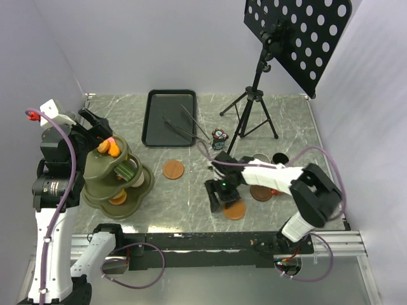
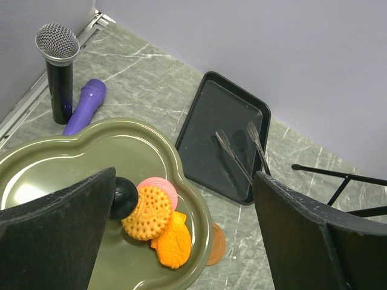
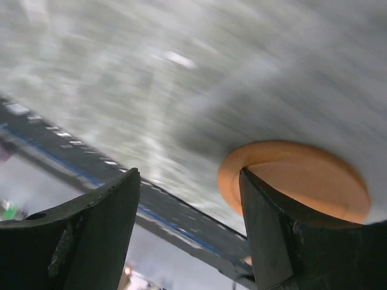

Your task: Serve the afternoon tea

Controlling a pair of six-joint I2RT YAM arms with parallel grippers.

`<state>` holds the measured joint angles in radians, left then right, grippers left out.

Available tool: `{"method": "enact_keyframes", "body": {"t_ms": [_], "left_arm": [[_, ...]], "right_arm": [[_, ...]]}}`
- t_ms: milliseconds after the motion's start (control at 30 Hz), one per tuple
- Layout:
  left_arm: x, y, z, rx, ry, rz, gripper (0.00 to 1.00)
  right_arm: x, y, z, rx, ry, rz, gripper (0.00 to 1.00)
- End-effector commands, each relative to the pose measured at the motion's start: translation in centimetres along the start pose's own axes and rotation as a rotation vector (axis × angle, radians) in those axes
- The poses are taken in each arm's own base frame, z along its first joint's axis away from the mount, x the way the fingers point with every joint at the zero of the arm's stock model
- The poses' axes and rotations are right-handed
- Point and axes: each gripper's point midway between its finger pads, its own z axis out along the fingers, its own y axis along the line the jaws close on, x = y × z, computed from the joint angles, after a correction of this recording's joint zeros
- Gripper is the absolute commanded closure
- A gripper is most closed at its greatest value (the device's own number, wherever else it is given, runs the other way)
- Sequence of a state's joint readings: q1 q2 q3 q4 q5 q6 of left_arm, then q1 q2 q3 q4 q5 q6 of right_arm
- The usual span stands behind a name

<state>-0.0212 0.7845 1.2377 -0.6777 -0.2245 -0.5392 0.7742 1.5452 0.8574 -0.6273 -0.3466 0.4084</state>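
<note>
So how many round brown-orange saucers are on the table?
3: one saucer by the black tray's near end, a second saucer at the right gripper, a darker saucer partly under that arm; others may be hidden.

Your left claw (image 2: 184, 181) is black. Between its fingers you see a golden-orange dotted biscuit (image 2: 148, 211), a pink biscuit (image 2: 164, 184) behind it and an orange fish-shaped pastry (image 2: 172, 241), all on a glossy olive-green stand (image 2: 60, 157). Beside your black right claw (image 3: 187, 181), a plain orange saucer (image 3: 302, 181) sits on the grey, white-veined table (image 3: 181, 72).

Black-and-white arms (image 1: 315, 194) (purple cables (image 1: 74, 168))
</note>
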Motion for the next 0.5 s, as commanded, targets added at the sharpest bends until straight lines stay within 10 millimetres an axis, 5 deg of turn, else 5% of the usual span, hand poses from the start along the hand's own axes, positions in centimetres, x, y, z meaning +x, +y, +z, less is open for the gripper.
{"method": "enact_keyframes", "body": {"t_ms": [0,267,467], "left_arm": [[0.6,0.8,-0.3,-0.028,0.017,0.013,0.00],[-0.1,1.2,-1.1,-0.042,-0.001,0.049,0.00],[-0.2,1.3,-1.2,-0.043,-0.009,0.064,0.00]], "right_arm": [[-3.8,5.4,2.2,-0.180,-0.040,-0.187,0.28],[-10.3,11.4,5.6,-0.228,-0.069,-0.297,0.29],[-12.4,14.3,7.2,-0.262,-0.076,-0.333,0.30]]}}
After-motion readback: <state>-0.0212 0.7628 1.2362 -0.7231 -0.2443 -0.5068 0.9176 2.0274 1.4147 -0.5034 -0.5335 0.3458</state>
